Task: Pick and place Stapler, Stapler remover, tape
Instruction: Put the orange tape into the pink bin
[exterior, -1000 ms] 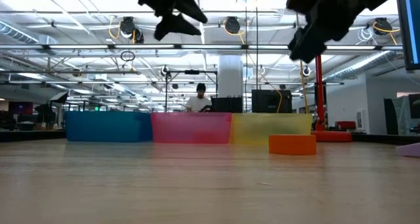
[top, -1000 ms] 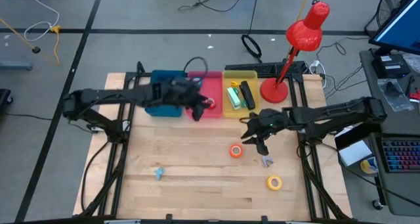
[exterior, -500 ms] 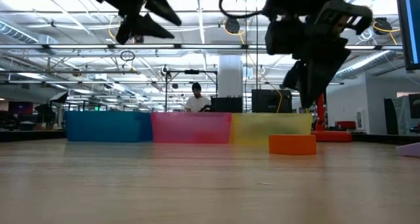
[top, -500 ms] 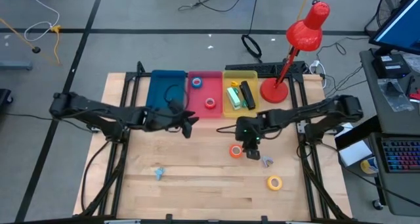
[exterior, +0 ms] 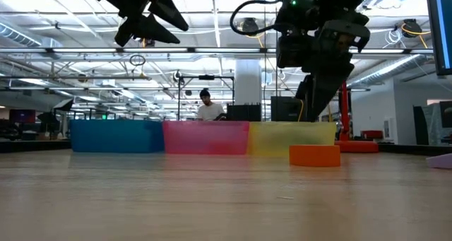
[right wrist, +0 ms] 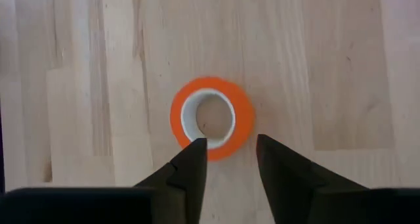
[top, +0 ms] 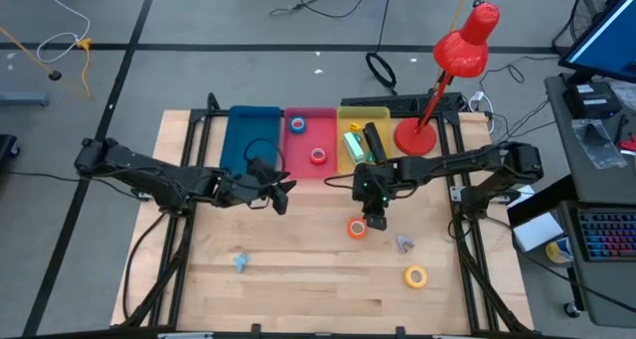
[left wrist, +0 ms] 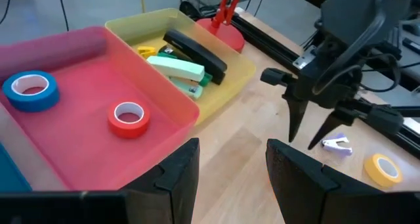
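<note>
The orange tape [right wrist: 211, 117] lies flat on the wooden table [top: 298, 269]. My right gripper [right wrist: 231, 155] hangs open just above it, pointing steeply down and clear of it, as the low view shows [exterior: 314, 155]. Blue tape [left wrist: 29, 91] and red tape [left wrist: 128, 117] lie in the pink bin [top: 310, 140]. A black stapler [left wrist: 193, 48] and a green one [left wrist: 176, 69] lie in the yellow bin [top: 363, 145]. Yellow tape [top: 415, 276] and a pale staple remover [top: 403, 245] lie near the right front. My left gripper [top: 281, 193] is open and holds nothing, in front of the bins.
A blue bin [top: 253, 140] stands left of the pink one. A red desk lamp [top: 437, 81] stands at the back right. A small light-blue remover [top: 239, 262] lies front left. The table's middle and near side are bare wood.
My left gripper has drawn back from over the pink bin toward the table's near and left side, and the red tape stays lying in that bin. My right gripper has sunk over the orange tape, tipping more steeply down.
</note>
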`<move>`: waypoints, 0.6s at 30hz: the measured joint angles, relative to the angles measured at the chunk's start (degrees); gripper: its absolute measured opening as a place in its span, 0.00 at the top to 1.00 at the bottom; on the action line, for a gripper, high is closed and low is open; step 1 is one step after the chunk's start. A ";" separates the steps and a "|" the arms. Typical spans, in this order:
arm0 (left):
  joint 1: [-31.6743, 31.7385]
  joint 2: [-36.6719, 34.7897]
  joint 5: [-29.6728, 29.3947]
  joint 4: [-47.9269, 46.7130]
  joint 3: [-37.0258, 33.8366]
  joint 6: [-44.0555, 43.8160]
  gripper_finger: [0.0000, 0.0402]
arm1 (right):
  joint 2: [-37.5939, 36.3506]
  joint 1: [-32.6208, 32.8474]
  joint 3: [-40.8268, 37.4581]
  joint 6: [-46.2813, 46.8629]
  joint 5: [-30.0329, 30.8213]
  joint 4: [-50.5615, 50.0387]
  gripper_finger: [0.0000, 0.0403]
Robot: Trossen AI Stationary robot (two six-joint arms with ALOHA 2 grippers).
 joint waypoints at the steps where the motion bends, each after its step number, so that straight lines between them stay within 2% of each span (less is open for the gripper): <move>1: 0.02 0.00 0.01 -0.06 0.00 0.04 0.56 | 0.02 0.01 0.00 0.05 0.00 0.80 0.66; 8: 0.00 0.00 -0.01 -0.58 0.00 0.48 0.56 | 0.02 0.09 0.00 0.20 2.36 4.15 0.51; 18: 0.00 0.02 0.01 -0.91 0.02 0.95 0.56 | 0.02 0.63 -4.56 3.08 3.01 7.92 0.47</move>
